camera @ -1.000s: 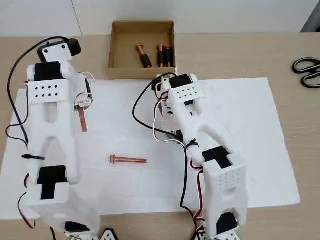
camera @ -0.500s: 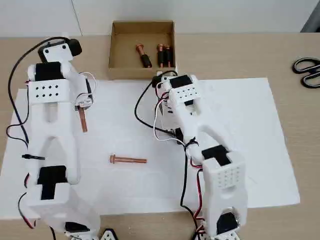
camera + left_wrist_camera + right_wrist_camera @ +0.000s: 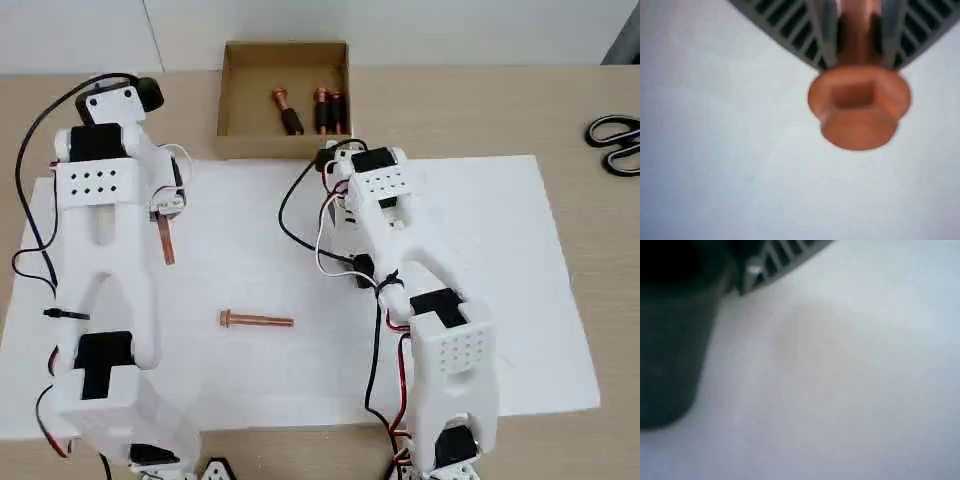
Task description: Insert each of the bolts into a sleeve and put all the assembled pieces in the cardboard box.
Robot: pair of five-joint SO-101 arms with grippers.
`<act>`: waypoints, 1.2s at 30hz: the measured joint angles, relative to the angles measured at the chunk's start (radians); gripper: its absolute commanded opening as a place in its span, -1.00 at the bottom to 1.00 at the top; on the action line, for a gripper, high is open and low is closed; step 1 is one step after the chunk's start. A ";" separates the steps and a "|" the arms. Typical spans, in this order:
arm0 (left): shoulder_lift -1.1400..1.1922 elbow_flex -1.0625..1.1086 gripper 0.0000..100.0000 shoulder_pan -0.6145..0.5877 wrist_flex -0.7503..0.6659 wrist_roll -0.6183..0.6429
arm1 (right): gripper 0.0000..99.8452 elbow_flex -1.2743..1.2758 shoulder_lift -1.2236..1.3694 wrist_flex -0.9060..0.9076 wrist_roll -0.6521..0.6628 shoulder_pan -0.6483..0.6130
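A wooden tabletop bears a white paper sheet, with scissors beside it. The left jaws clamp one bolt; a loose bolt lies on the sheet. I cannot tell how the right jaws stand. The cardboard box holds assembled pieces.

An open-topped brown cardboard box sits just beyond the white paper sheet. Toward its right side lie three assembled pieces, each a copper-coloured bolt in a black sleeve: one tilted and two side by side. A loose copper-coloured flanged bolt lies flat on the paper, head to the left. Another copper bolt, with a hexagonal flanged head, is clamped by its shank in the left gripper above the paper.
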 measured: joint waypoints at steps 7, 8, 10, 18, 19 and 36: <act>0.000 0.000 -0.99 0.000 0.000 0.000 | -0.99 -0.009 -0.023 0.051 0.003 0.000; 0.000 0.000 -0.99 0.000 0.000 0.000 | -0.99 -0.009 -0.037 0.066 0.011 -0.002; 0.000 0.000 -0.99 0.000 0.000 0.000 | -0.99 -0.009 -0.083 0.087 0.031 -0.003; 0.000 0.000 -0.99 0.051 0.000 -0.040 | -0.99 0.026 -0.394 0.126 0.117 -0.035; 0.000 0.000 -0.99 0.063 0.000 -0.049 | -0.99 0.041 -0.427 0.126 0.127 -0.035; 0.000 0.000 -0.99 0.141 0.008 -0.083 | -0.99 0.898 -1.177 -0.563 0.192 -0.017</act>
